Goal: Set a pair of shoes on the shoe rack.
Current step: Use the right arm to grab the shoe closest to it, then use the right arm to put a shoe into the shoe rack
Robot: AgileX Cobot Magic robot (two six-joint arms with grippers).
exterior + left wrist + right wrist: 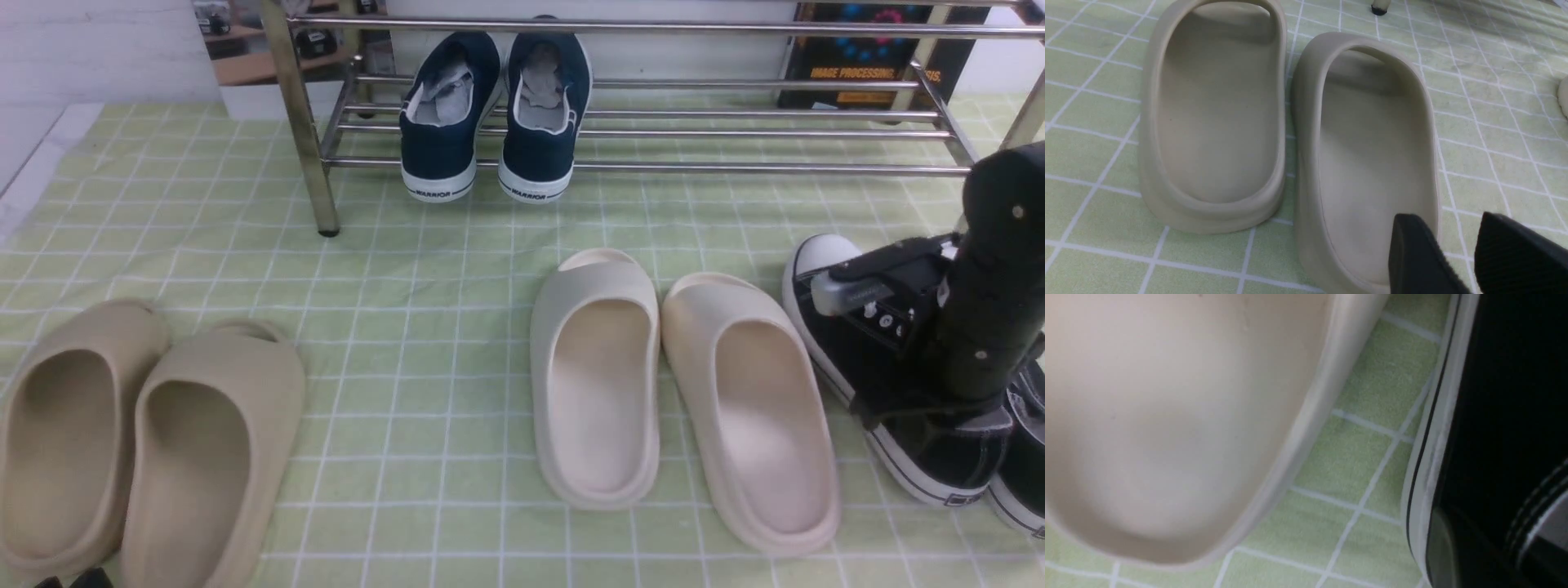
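Sneakers (837, 351) number two, slides (596, 384) four, navy shoes (449, 114) two.

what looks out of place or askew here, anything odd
Nothing is spilled or damaged. One oddity: the navy shoes on the shoe rack sit with their heels overhanging its front bar, and crumpled grey stuffing shows inside them. The black sneakers are on the cloth, not yet racked.
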